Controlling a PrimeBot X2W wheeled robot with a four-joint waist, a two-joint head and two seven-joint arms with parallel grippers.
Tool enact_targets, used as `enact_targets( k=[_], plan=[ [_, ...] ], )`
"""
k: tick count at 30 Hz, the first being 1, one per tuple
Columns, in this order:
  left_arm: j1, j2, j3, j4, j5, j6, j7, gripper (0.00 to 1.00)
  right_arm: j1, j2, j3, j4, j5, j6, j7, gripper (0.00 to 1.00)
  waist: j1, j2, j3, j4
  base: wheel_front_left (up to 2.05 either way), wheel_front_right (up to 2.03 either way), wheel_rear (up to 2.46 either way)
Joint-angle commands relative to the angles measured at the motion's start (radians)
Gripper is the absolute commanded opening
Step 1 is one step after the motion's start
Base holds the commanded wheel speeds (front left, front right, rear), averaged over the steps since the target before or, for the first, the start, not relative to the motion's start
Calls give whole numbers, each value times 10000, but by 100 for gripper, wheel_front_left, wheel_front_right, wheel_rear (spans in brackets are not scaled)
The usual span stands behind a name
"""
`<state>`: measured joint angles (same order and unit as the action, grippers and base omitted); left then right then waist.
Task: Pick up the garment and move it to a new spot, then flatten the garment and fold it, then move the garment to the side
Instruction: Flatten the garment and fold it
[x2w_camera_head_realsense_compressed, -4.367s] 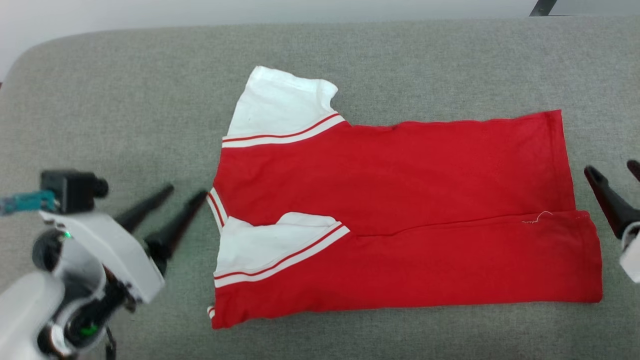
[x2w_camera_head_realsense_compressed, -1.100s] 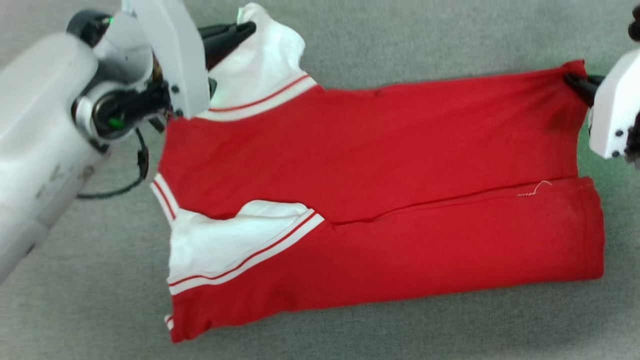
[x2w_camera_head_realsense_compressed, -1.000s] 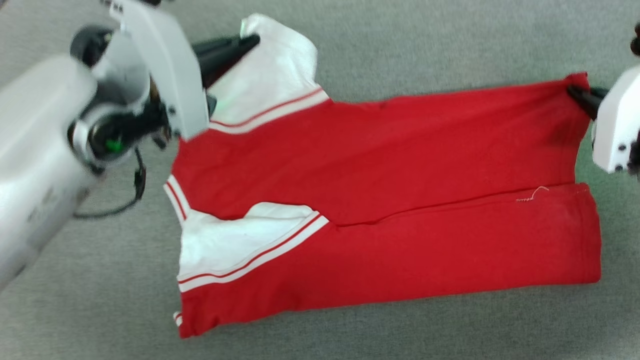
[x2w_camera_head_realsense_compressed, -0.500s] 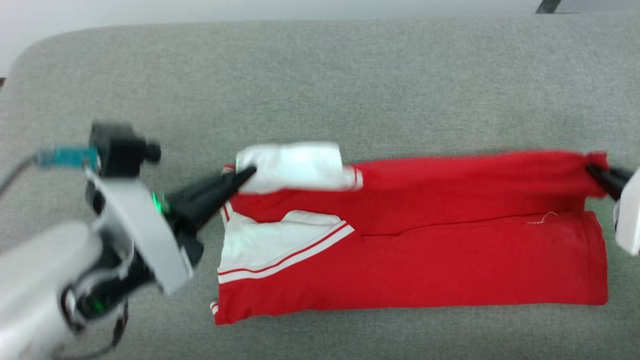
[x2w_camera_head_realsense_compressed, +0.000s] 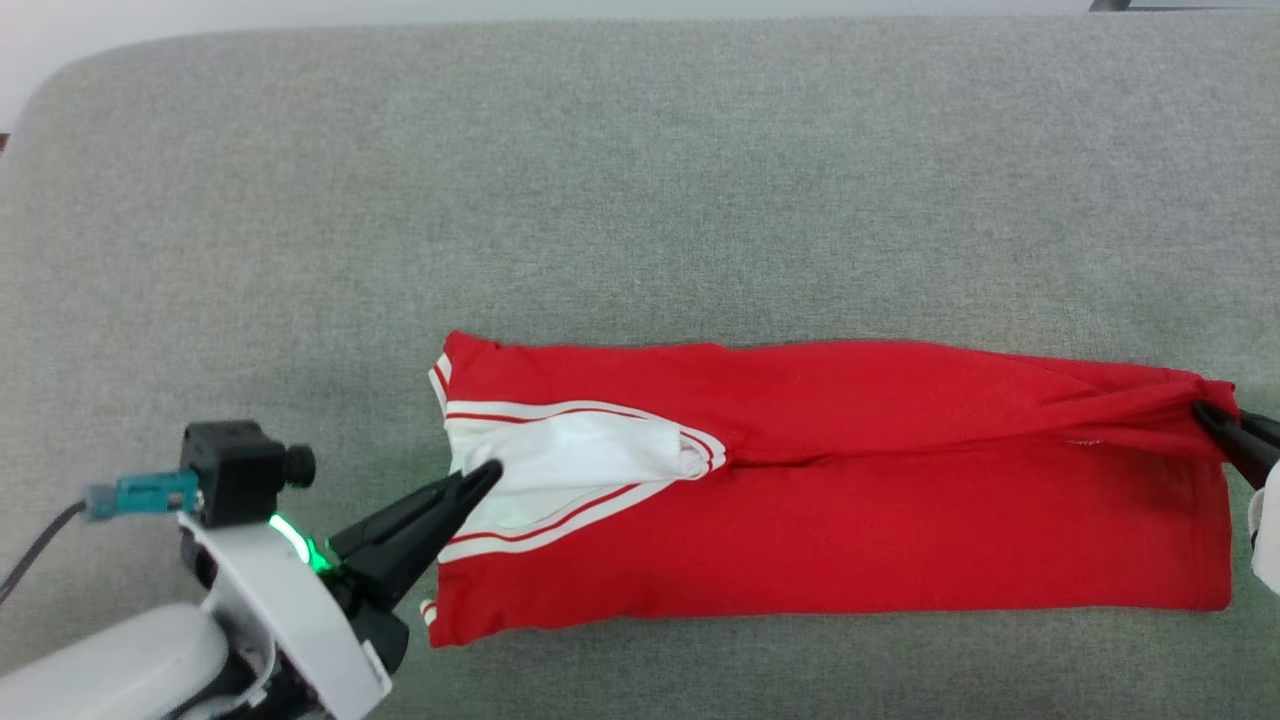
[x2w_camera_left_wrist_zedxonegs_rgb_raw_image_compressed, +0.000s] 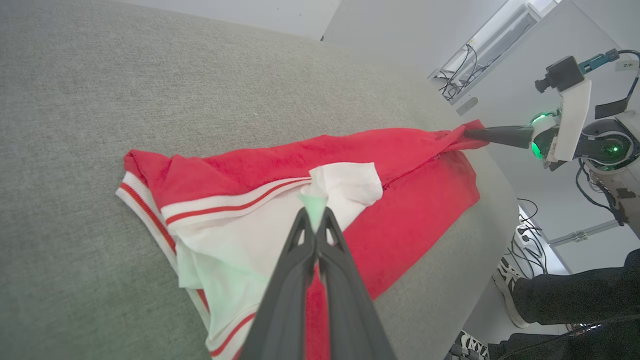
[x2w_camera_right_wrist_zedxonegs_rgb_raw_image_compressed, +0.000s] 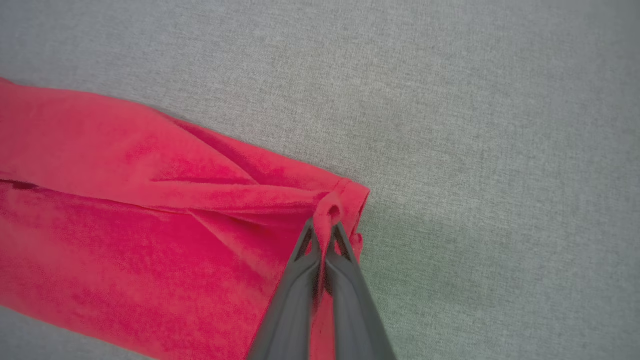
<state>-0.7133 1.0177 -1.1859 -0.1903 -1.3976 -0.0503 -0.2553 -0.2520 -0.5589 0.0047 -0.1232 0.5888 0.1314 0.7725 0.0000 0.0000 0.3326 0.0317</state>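
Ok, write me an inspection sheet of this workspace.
Surface: grey fabric cushion.
Job's things: jersey lies as a long strip, its far flap folded over the near half.
Clutter: nothing seen.
Grippers: left gripper shut on the jersey's white panel; right gripper shut on its red corner.
Cables: cable at the left wrist camera; wires by a wall shelf.
Surroundings: a person's legs and shoe past the cushion's end.
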Motion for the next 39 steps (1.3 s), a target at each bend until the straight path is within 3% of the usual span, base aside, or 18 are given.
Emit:
enact_targets(
  k=[1,9,15,23,24,25,27,33,36,39],
  plan=[
    [221,126,28,-128,89,107,-25,0,201,77,-104,-123,-60,-16,39,0,0,0,43,-21,0,0,0],
    [940,359,48,-843,242,421,-77,0,875,459,-730,-857,-254,-16,338,0,0,0,247,-88,0,0,0],
    [799,-235,-129,-189,535,710,151,0,821,704,-694,-635,-202,-16,319,0,0,0,375,-110,0,0,0],
    [628,-882,-264,618,678,669,390,0,723,880,-513,-179,-334,-16,129,0,0,0,565,-57,0,0,0],
    [631,-915,-275,680,695,649,401,0,720,880,-484,-147,-338,-16,89,38,0,0,551,-52,0,0,0],
    [642,-936,-227,724,668,636,350,38,682,942,-497,-129,-326,-16,13,97,0,0,514,-56,0,0,0],
    [765,-956,-29,726,485,564,217,96,610,1059,-527,-102,-241,-16,-89,100,0,0,363,-78,0,0,0],
    [1197,-840,642,497,262,608,-26,100,603,1182,-691,-222,33,-16,110,100,0,0,-100,-105,0,0,0],
    [1528,-923,1279,521,280,887,-87,100,684,1136,-924,-201,118,-16,344,100,0,0,-350,-69,0,0,0],
    [2078,-1436,2542,844,573,1425,-91,100,787,1205,-1200,60,229,-16,577,100,0,0,-594,8,0,0,0]
  ],
)
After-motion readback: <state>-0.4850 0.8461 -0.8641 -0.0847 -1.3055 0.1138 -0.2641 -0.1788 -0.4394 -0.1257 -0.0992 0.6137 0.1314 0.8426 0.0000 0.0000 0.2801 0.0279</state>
